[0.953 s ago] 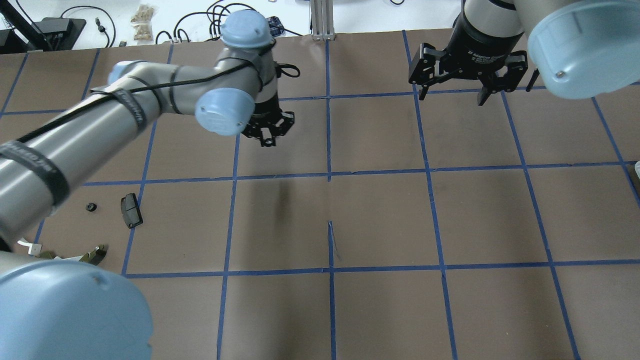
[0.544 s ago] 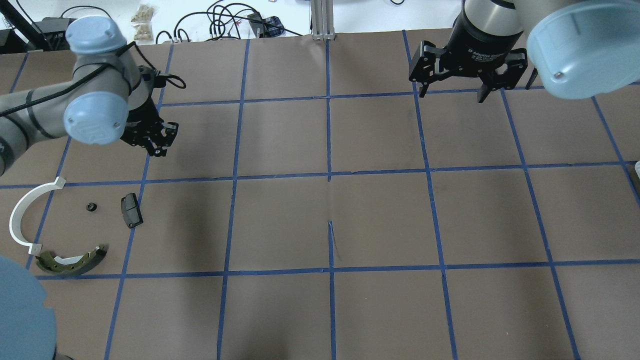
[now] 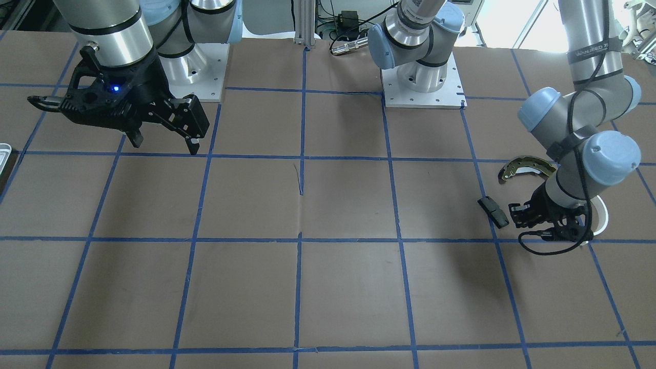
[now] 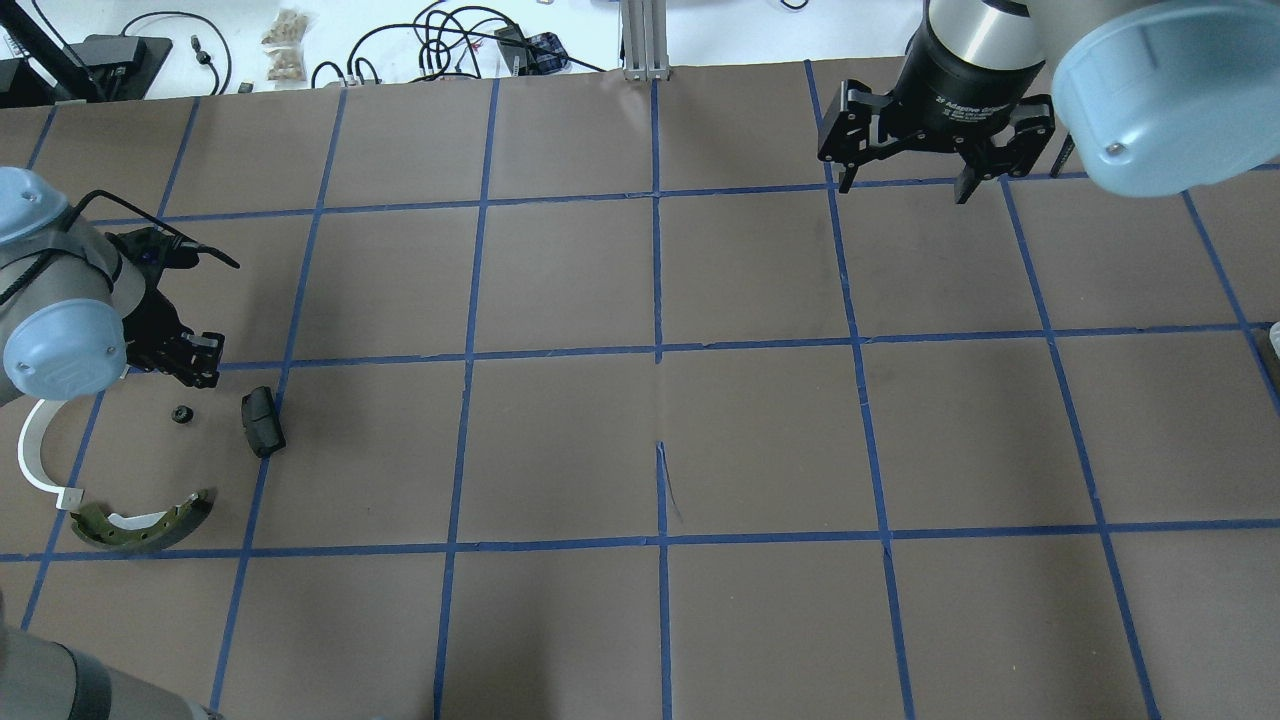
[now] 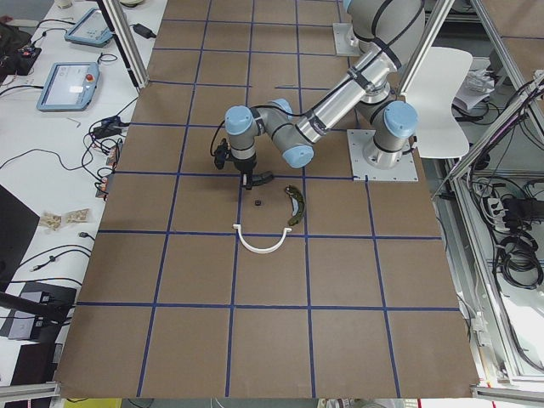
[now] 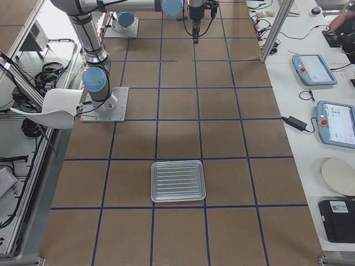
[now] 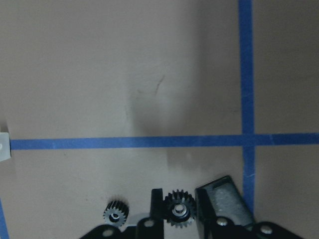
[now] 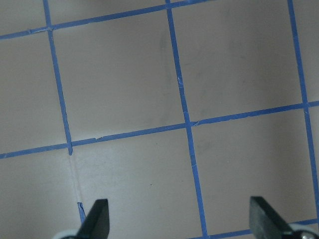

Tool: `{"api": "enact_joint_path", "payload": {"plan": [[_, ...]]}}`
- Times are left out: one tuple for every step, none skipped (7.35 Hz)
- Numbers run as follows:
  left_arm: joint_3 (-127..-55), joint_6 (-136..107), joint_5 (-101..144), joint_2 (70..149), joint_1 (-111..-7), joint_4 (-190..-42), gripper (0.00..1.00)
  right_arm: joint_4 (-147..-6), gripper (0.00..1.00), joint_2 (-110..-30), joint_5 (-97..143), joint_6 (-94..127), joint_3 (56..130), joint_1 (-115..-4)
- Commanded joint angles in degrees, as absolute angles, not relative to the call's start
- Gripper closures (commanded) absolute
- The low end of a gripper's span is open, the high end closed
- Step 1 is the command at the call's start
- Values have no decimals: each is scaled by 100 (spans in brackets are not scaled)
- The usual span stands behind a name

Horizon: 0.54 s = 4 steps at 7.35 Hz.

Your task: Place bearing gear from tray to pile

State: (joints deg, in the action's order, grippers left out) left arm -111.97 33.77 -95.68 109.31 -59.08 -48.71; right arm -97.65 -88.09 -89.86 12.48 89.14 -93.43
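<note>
My left gripper (image 4: 197, 362) hangs low over the pile at the table's left. In the left wrist view it (image 7: 178, 214) is shut on a small black bearing gear (image 7: 178, 211). The pile holds a second small gear (image 4: 181, 413), a black block (image 4: 262, 422), an olive brake shoe (image 4: 145, 522) and a white arc (image 4: 35, 455). The gear on the table (image 7: 115, 214) lies just left of the held one. The silvery tray (image 6: 178, 180) sits far off at the table's right end and looks bare. My right gripper (image 4: 905, 188) is open and empty, high at the back right.
The brown table is marked with a blue tape grid (image 4: 658, 350). Cables and small items (image 4: 440, 40) lie beyond the far edge. The left arm's wrist (image 3: 605, 159) overhangs the brake shoe (image 3: 523, 166) and the white arc (image 3: 602, 218).
My left arm has swung from the table's middle back to the left and come down beside the pile, the gear still in its gripper. The right arm has not moved.
</note>
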Motion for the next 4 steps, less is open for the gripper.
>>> {"api": "enact_joint_path", "payload": {"plan": [[-11373,3577,-9545,10951,-5757,-4755,98,-9773,0,-8807,-8991,1239,8921,-9343],[-11390,3603,-9562,10977,-5757,-4755,98,-9800,0,-8807,-8974,1239,8903,-9343],[-11408,3595,-9571,10943,-5766,-4764,96,-9791,0,-8807,-8982,1239,8903,-9317],[-11469,3603,-9589,10881,-5766,-4781,92,-9800,0,-8807,-8982,1239,8903,-9316]]}}
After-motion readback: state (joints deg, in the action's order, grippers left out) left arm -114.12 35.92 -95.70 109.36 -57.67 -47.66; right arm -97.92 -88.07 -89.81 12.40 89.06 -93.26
